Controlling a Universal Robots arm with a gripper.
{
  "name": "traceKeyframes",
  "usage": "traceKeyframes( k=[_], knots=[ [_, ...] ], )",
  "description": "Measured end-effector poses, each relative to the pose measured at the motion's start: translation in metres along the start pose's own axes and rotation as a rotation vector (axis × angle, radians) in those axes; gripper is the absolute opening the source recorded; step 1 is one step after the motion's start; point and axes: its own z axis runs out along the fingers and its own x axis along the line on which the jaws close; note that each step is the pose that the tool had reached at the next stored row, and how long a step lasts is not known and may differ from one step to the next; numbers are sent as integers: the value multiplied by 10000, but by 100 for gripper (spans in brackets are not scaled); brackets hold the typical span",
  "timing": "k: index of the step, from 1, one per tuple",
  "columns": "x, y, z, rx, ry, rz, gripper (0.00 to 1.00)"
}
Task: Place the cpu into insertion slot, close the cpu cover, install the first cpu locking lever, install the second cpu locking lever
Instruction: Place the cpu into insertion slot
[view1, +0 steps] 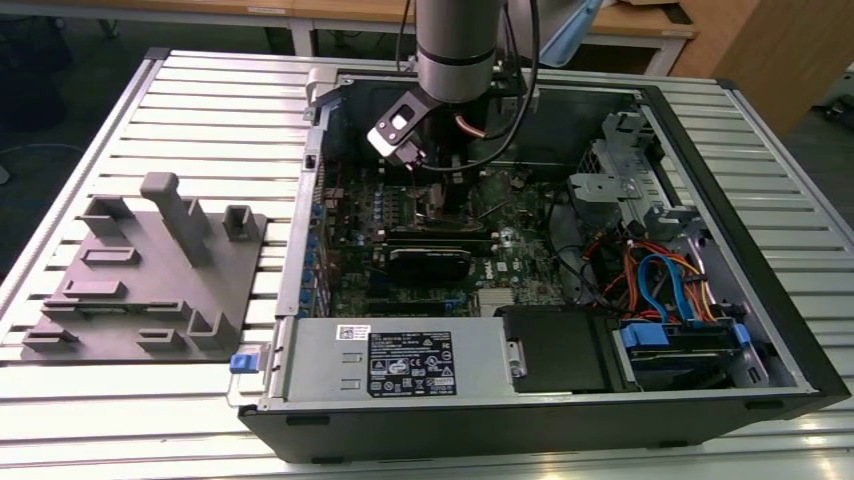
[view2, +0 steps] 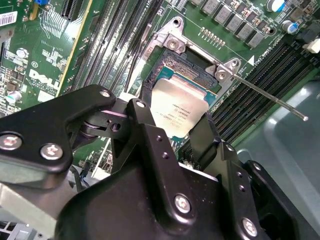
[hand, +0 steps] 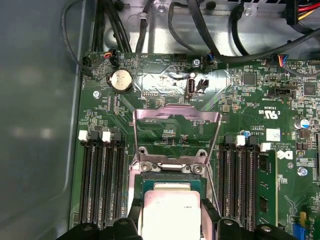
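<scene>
The cpu (view2: 180, 111), a small silver-topped square chip, sits between my gripper's (view2: 177, 125) black fingers (view2: 145, 130), right at the insertion slot (view2: 192, 66) of the green motherboard. In the first wrist view the cpu (hand: 170, 207) lies within the slot's silvery rim (hand: 172, 169), with my gripper (hand: 171, 224) shut on its two sides. The cpu cover (hand: 176, 115) is flipped open, away from the slot, and green board shows through its window. A thin locking lever (view2: 270, 94) sticks out, unlatched. In the exterior view my gripper (view1: 447, 188) reaches down into the open computer case.
Long black memory slots (hand: 100, 180) flank the socket on both sides, and one holds a green module (hand: 265, 190). A coin battery (hand: 120, 80) and black cables (hand: 200, 30) lie beyond the cover. A power supply (view1: 400, 365), a drive cage (view1: 621, 175) and a grey fixture (view1: 147, 270) surround the work area.
</scene>
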Motion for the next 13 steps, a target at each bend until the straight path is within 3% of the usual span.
traceKeyframes(
  k=[8, 9, 12, 13],
  knots=[
    [1, -1, 7, -2, -12, -1, 54],
    [2, -4, 11, 1, -74, -4, 54],
    [17, -5, 25, 11, -446, -37, 54],
    [20, -6, 35, 12, -517, -43, 54]
  ],
)
